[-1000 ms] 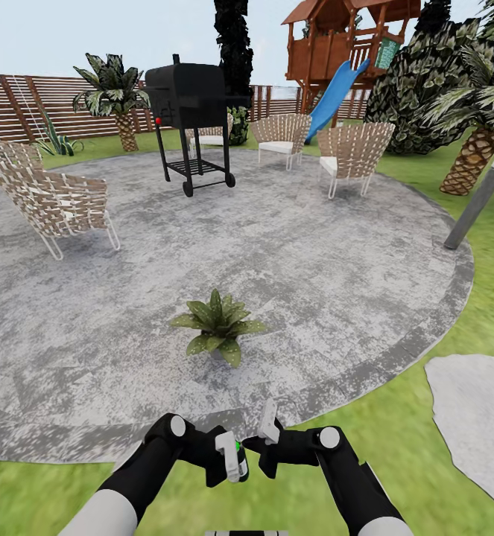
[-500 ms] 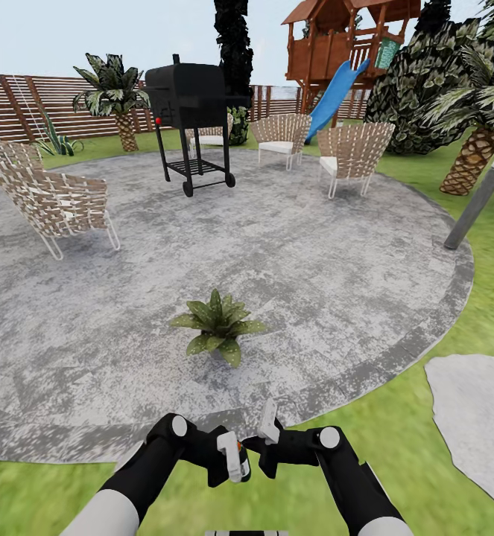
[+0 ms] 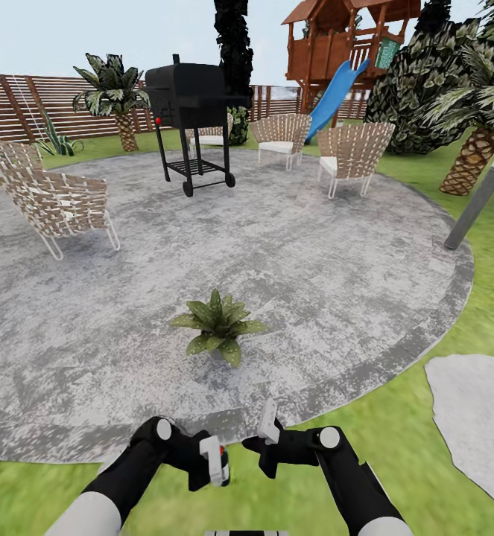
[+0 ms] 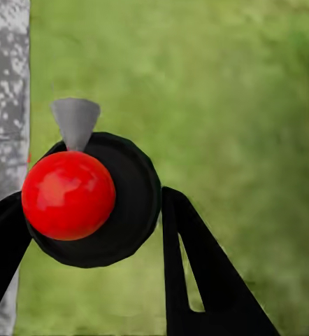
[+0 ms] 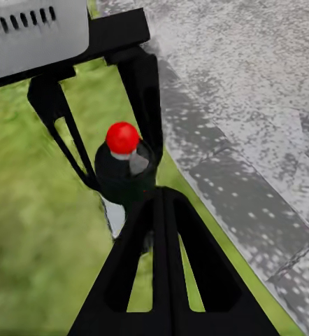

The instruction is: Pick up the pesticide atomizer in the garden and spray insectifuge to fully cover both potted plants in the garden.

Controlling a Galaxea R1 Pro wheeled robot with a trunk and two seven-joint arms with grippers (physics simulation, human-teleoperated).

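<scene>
Down near the edge of the patio [image 3: 396, 298], the left gripper [image 3: 211, 465] holds the atomizer [image 4: 91, 199]. Its two black fingers [image 4: 203, 273] sit one on each side of the dark round bottle and pinch it. The red spot [image 4: 68, 195] is on top, and the grey nozzle [image 4: 75, 120] sticks out past it. From the right wrist camera the bottle [image 5: 126, 175] stands between those fingers, over the grass by the paving.

The right gripper [image 3: 269, 439] is just beside it. Its fingers [image 5: 161, 259] are pressed together with nothing in them.

One plant [image 3: 218, 326] sits on the patio, well ahead of the bottle. I think the job now is to bring the bottle closer. Aim the nozzle at the leaves, keep the bottle steady, and spray from more than one side so every leaf gets wet.
</scene>
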